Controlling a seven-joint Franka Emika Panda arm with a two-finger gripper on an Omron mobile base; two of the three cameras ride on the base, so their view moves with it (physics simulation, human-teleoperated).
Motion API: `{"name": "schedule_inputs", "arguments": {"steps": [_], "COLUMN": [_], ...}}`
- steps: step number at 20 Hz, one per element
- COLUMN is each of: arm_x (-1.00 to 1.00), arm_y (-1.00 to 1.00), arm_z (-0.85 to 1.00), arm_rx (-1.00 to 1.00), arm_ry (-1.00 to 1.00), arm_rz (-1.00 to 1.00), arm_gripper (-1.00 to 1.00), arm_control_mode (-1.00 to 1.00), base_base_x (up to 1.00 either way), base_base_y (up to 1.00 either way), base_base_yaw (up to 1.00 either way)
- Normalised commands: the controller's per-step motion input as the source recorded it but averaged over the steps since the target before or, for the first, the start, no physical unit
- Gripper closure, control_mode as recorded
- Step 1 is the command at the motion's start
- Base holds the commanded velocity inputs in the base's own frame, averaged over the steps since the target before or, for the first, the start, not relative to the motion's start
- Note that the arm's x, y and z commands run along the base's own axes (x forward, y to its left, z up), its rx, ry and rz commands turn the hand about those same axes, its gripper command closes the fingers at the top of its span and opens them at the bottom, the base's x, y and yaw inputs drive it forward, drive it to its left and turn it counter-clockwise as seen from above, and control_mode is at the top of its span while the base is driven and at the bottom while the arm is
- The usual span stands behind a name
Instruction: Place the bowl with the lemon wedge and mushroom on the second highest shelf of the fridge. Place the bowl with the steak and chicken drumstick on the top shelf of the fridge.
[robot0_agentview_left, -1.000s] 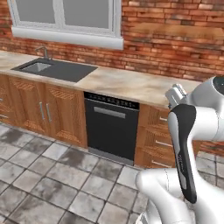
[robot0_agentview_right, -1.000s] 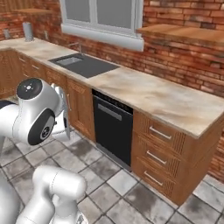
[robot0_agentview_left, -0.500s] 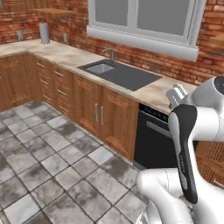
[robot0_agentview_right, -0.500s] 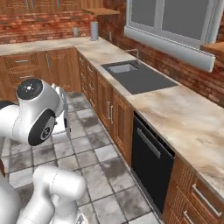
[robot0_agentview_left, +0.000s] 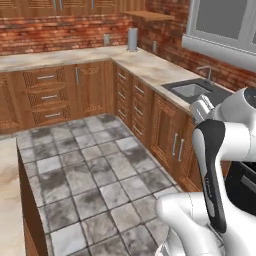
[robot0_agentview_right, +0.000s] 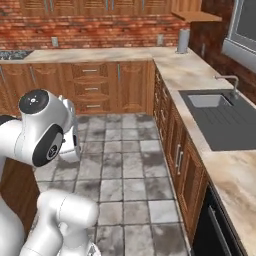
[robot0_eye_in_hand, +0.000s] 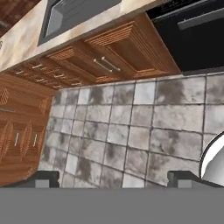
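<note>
While the gripper (robot0_eye_in_hand: 113, 177) points down at the tiled floor (robot0_eye_in_hand: 131, 127), its jaws stand spread wide with nothing between them. No bowl or fridge can be made out from any camera, so where they lie relative to the jaws I cannot tell. Hand view catches the dishwasher (robot0_eye_in_hand: 192, 30) front and cabinet doors (robot0_eye_in_hand: 109, 57) below the sink (robot0_eye_in_hand: 74, 15) (seen tilted). Left base view adds the corner counter (robot0_agentview_left: 75, 56) with a grey canister (robot0_agentview_left: 132, 39); right base view shows the faucet (robot0_agentview_right: 231, 82).
</note>
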Motion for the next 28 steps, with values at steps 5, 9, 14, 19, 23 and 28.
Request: {"name": "schedule_inputs", "arguments": {"steps": [5,9,14,19,23,28], "arm_x": [0.0,0.0,0.0,0.0,0.0,0.0], "arm_y": [0.0,0.0,0.0,0.0,0.0,0.0], "arm_z": [0.0,0.0,0.0,0.0,0.0,0.0], "arm_rx": [0.0,0.0,0.0,0.0,0.0,0.0], "arm_ry": [0.0,0.0,0.0,0.0,0.0,0.0], "arm_rz": [0.0,0.0,0.0,0.0,0.0,0.0], "arm_gripper": [-1.0,-1.0,-1.0,-1.0,-1.0,-1.0], "arm_control_mode": [1.0,1.0,1.0,1.0,1.0,1.0], "base_base_x": [1.0,1.0,1.0,1.0,1.0,1.0], "base_base_y": [0.0,0.0,0.0,-0.05,-0.13,-0.12], "base_base_yaw": [0.47,0.46,0.4,0.36,0.34,0.32]}}
